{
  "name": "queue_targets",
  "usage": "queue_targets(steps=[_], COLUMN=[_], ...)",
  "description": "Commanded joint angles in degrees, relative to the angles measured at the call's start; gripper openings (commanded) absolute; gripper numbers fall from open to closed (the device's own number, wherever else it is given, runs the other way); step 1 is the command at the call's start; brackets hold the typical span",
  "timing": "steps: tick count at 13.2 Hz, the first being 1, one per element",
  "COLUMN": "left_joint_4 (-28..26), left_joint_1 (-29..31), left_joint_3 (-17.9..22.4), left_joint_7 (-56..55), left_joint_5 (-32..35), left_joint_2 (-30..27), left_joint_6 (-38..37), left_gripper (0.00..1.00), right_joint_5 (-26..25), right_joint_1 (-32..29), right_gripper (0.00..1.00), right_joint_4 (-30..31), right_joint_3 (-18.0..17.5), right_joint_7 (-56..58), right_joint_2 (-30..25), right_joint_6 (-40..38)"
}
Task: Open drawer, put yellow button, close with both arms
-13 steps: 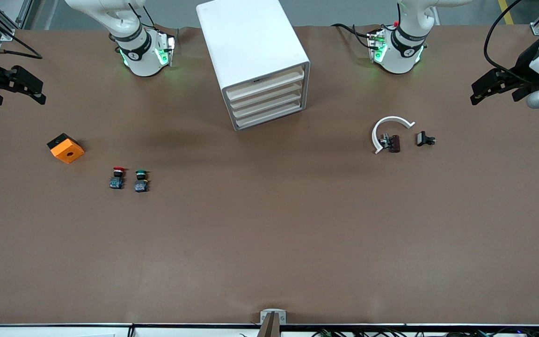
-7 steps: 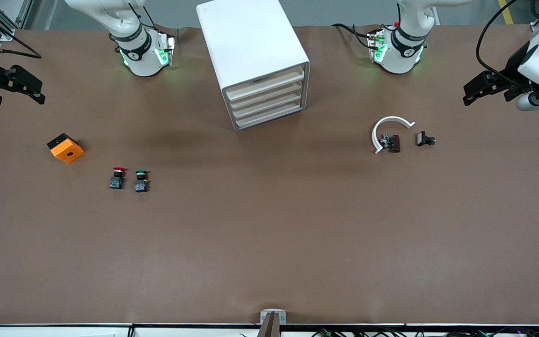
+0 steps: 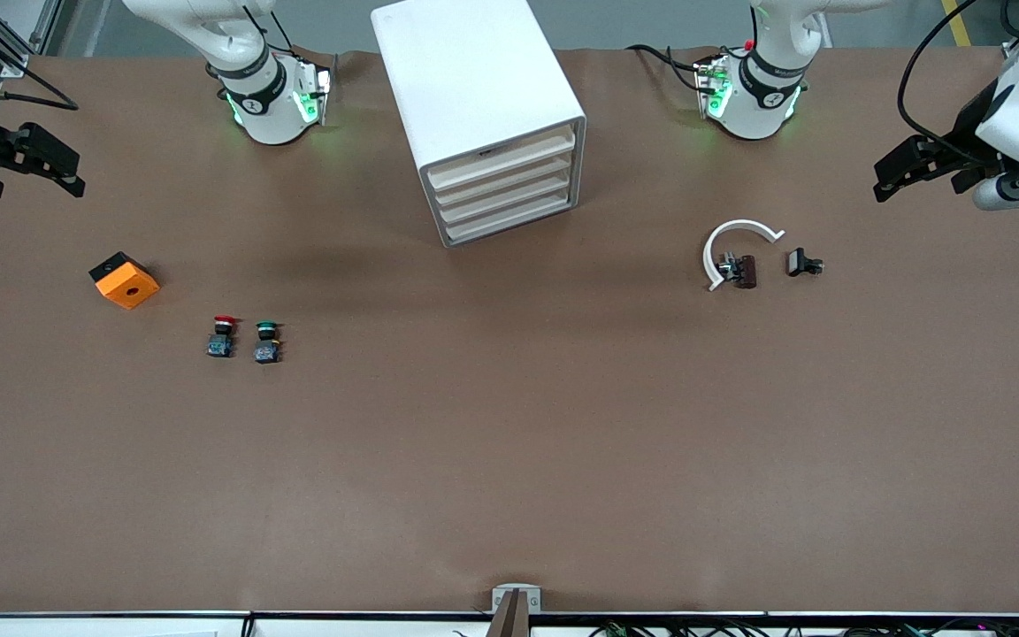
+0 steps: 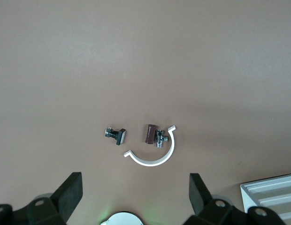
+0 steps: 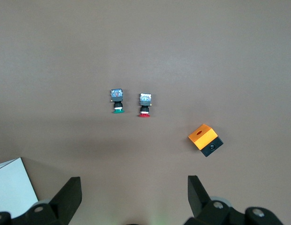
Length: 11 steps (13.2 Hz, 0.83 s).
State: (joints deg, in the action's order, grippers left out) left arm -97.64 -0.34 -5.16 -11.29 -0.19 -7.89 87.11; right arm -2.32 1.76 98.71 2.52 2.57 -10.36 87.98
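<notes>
The white cabinet [image 3: 474, 80] stands between the arm bases, and its top drawer [image 3: 502, 159] is shut, like the three below it. No yellow-capped button shows in any view. My left gripper [image 3: 885, 181] hangs open and empty over the left arm's end of the table; in the left wrist view [image 4: 135, 197] its jaws stand wide apart above small parts. My right gripper [image 3: 76, 175] hangs open and empty over the right arm's end; in the right wrist view [image 5: 134, 197] its jaws stand wide apart.
A red-capped button [image 3: 222, 336] and a green-capped button [image 3: 266, 341] stand side by side, with an orange box [image 3: 125, 280] beside them. A white curved piece [image 3: 735, 243], a brown part [image 3: 744, 271] and a small black part [image 3: 801, 263] lie below the left gripper.
My left gripper has shifted a little toward the cabinet. My right gripper has barely moved. Nothing on the table has moved.
</notes>
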Motion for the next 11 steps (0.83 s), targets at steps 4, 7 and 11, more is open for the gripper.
queue_targets(steps=[4, 7, 11], left_joint_4=[2.0, 2.5, 2.6], left_joint_1=[0.9, 0.9, 1.0], left_joint_3=[-0.6, -0.6, -0.2], left_joint_7=[-0.1, -0.1, -0.2], left_joint_5=[0.2, 0.2, 0.0], left_joint_2=[0.4, 0.6, 0.6], left_joint_6=[-1.4, -1.4, -1.4], left_gripper=[1.00, 1.00, 1.00], right_joint_5=[0.6, 0.6, 0.6], right_joint_1=[-0.3, -0.3, -0.3], right_gripper=[1.00, 1.00, 1.00], right_joint_4=[-1.5, -1.5, -1.5], right_joint_3=[-0.1, -0.1, -0.1], right_joint_7=[0.2, 0.2, 0.2], right_joint_2=[0.6, 0.5, 0.5], right_joint_6=[-1.1, -1.1, -1.1])
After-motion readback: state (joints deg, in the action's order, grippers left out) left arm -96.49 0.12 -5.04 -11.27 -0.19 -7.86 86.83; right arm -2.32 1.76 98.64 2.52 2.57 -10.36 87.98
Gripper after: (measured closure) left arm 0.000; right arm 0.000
